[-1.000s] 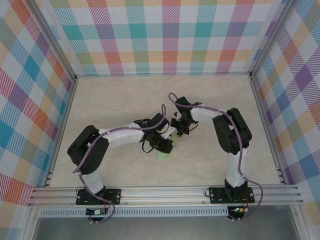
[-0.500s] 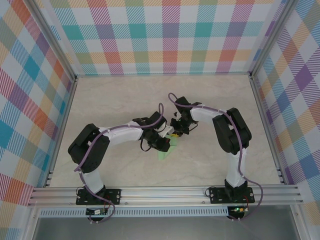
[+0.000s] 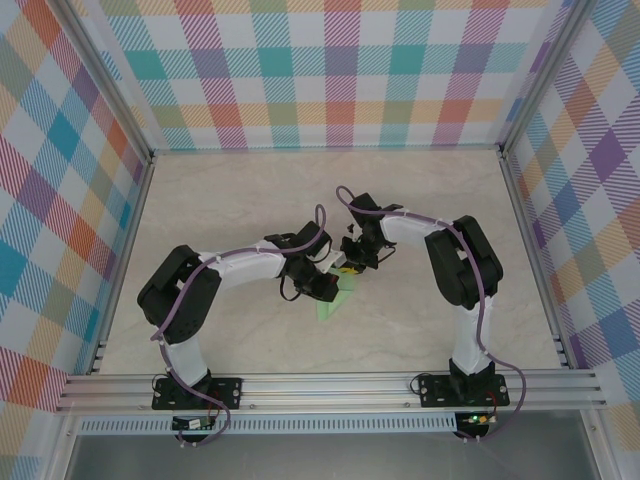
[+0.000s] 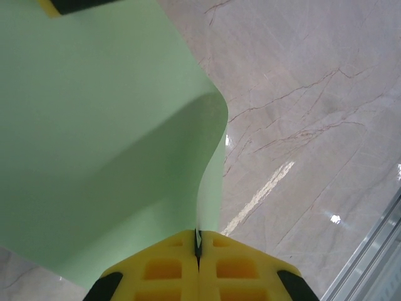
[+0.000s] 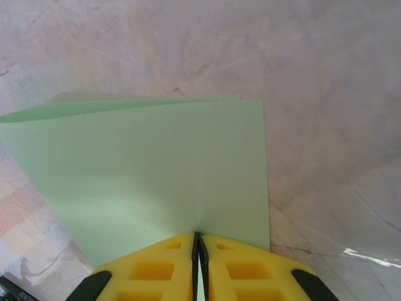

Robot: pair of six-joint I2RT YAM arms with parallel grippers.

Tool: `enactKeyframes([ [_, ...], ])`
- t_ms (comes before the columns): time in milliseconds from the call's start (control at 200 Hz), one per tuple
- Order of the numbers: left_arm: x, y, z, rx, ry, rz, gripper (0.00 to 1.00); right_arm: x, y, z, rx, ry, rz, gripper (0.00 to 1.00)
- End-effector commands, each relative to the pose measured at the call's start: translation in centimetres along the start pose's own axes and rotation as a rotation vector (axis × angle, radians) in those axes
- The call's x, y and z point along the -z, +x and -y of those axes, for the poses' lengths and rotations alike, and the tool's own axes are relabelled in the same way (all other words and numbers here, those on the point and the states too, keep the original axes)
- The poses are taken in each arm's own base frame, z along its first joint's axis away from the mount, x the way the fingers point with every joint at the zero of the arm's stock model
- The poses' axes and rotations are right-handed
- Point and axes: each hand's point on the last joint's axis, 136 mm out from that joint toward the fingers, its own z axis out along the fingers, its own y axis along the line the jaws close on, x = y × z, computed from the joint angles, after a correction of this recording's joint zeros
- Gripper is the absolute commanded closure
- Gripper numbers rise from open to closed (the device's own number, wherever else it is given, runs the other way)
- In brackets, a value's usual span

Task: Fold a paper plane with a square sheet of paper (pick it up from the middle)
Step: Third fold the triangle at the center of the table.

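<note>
Left arm's wrist has crept a touch away from the right one, and the paper has shifted with it. The left gripper (image 4: pixel 198 243) is pinched tight and the right gripper (image 5: pixel 198 243) is slightly open on the square sheet of paper (image 5: pixel 156 163) over the middle of the table (image 3: pixel 230 200). It looks doubled over once and still curvy. I'd guess we're early: no nose or wings yet.

No writing, label, brand or number is legible. The thin pale mint-green paper sheet (image 5: pixel 156 169) is plain. The small dark board (image 3: pixel 190 424) below the left base may carry print, too tiny to tell.
</note>
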Motion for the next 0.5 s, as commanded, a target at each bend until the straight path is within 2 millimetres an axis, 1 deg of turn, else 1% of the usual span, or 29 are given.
enactKeyframes([
  [0,-0.4,-0.1,-1.4,0.041,-0.029,-0.021,1.0,-0.9,1.3,3.6,-0.036,0.136,-0.022,0.87],
  [95,-0.4,-0.2,-1.5,0.037,-0.037,-0.017,1.0,-1.0,1.3,3.6,-0.038,0.136,-0.024,0.87],
  [235,0.0,-0.3,-2.6,0.046,-0.1,-0.013,1.0,-1.1,1.3,3.8,-0.043,0.143,-0.023,0.87],
  [390,0.0,0.1,-4.1,0.063,-0.171,-0.025,1.0,-1.4,1.3,3.8,-0.054,0.141,-0.028,0.87],
  [495,-0.2,-0.1,-4.5,0.066,-0.182,-0.02,1.0,-1.5,1.3,3.7,-0.062,0.13,-0.028,0.86],
])
